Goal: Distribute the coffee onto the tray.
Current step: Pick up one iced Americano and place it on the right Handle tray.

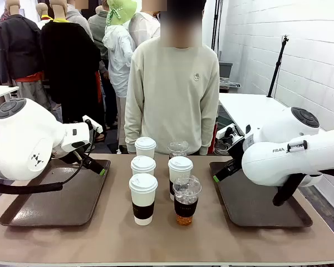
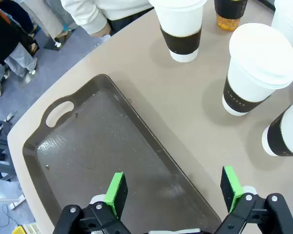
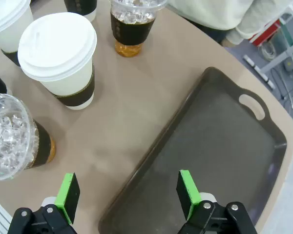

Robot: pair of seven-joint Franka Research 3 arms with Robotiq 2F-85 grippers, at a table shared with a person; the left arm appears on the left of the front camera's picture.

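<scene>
L gripper: jaws spread wide, nothing btwn the green pads. It hangs over the near-cluster edge of the left tray, just left of the coffee cluster.

R gripper: jaws also released, empty. One pad is above bare table, the other above the rim of the right tray, just right of the cluster.

Cluster is six cups in two rows of three, upright, mid table. Left row has three white-lidded paper cups. Right row has a clear dome-lidded cup at the far end, a white-lidded cup in the middle, and a dome-lidded cup w/ ice and amber drink at the near end. Dark sleeves show on those where the body is in view.

All six stand on the table btwn the trays, none on either one. Trays flank the cluster, apart from it, w/ nothing on them.

Person in a pale sweatshirt stands beyond the cluster at the far edge, arms down.
</scene>
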